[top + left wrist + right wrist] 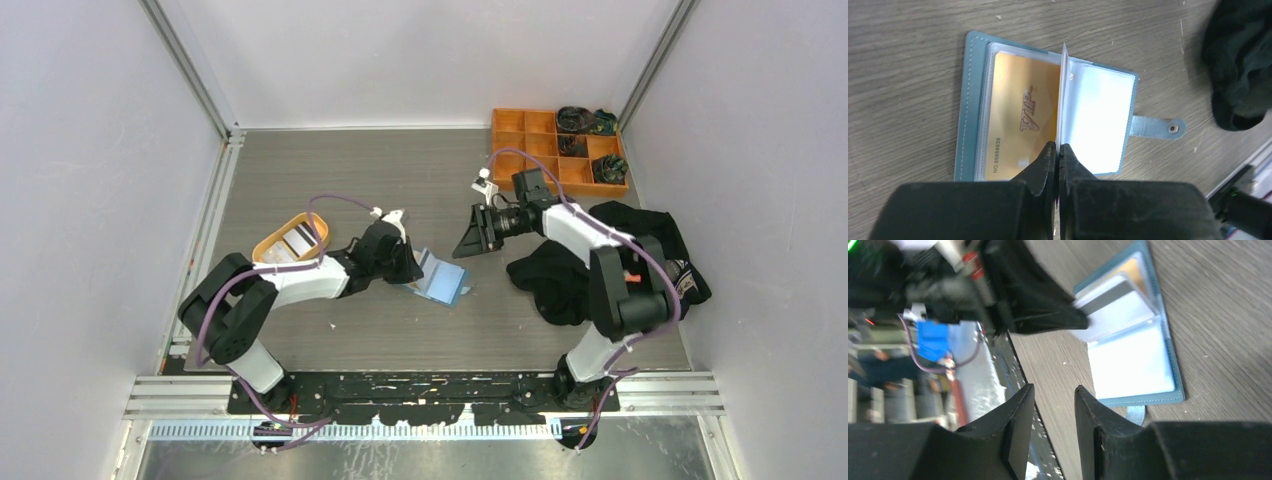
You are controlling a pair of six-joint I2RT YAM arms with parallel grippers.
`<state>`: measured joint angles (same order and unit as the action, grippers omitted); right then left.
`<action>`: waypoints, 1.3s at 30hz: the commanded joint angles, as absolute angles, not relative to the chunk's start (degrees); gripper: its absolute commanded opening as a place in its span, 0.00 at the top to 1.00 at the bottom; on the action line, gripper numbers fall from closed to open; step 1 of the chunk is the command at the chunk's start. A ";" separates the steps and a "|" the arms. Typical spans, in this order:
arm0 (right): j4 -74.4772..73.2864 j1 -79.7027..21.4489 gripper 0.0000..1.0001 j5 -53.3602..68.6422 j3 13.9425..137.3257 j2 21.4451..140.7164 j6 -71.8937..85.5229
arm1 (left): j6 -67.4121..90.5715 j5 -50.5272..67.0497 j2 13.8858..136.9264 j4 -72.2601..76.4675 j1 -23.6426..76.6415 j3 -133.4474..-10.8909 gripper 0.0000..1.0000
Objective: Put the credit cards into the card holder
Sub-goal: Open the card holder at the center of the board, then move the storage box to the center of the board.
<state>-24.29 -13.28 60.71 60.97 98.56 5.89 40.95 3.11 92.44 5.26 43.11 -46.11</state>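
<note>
Left end effector is closed on one thin upright leaf of the open card holder at its 7 o'clock; we judge it light, floppy, slippery, best pinched at the edge

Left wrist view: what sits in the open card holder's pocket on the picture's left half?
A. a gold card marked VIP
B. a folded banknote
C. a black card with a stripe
A: a gold card marked VIP lies in the clear pocket of the card holder, beside the thin sheet pinched by the shut left gripper.
</note>
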 commanded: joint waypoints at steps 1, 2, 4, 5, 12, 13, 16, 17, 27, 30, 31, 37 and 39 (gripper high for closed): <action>-26.11 -15.15 0.59 63.12 58.51 84.49 -14.01 | 49.48 4.28 91.93 10.98 41.88 -42.33 1.00; -26.30 -15.27 0.59 64.17 57.07 82.12 -17.31 | 52.28 4.25 92.24 12.62 41.84 -41.40 1.00; -26.68 -15.25 0.56 65.21 54.97 78.02 -22.83 | 59.22 3.95 93.08 16.33 41.96 -39.25 1.00; -26.78 -15.29 0.54 65.40 54.10 76.26 -24.66 | 62.55 3.77 93.69 18.95 42.11 -37.89 1.00; -35.94 -16.27 0.38 66.49 53.05 71.67 -40.62 | 74.06 -4.96 97.10 39.71 48.71 -30.64 0.99; -38.11 -16.76 0.38 65.93 53.41 71.52 -43.26 | 73.95 -6.29 97.22 39.77 49.51 -30.56 0.99; -40.23 -17.63 0.37 64.38 53.96 71.08 -45.48 | 72.95 -7.63 97.53 41.92 50.01 -29.27 0.86; -40.33 -17.65 0.37 64.09 54.01 70.99 -45.40 | 72.20 -8.12 96.95 42.49 50.01 -28.43 0.82; -39.24 -22.03 0.37 49.94 55.47 69.72 -40.54 | 52.34 -20.83 70.64 2.90 49.84 -31.37 0.41; -38.73 -24.84 0.35 39.39 57.82 68.51 -37.00 | 45.45 -20.27 62.14 -2.37 49.33 -30.32 0.38; -38.57 -25.70 0.33 33.65 58.95 67.82 -35.32 | 43.00 -19.22 59.33 -2.90 49.02 -29.83 0.33; -36.63 -25.80 0.01 20.34 67.48 65.66 -22.65 | 30.66 -17.85 47.53 -14.86 43.74 -34.38 0.00; -35.39 -25.80 0.01 24.47 67.97 66.13 -18.50 | 30.49 -14.65 46.79 -18.56 37.80 -36.01 0.00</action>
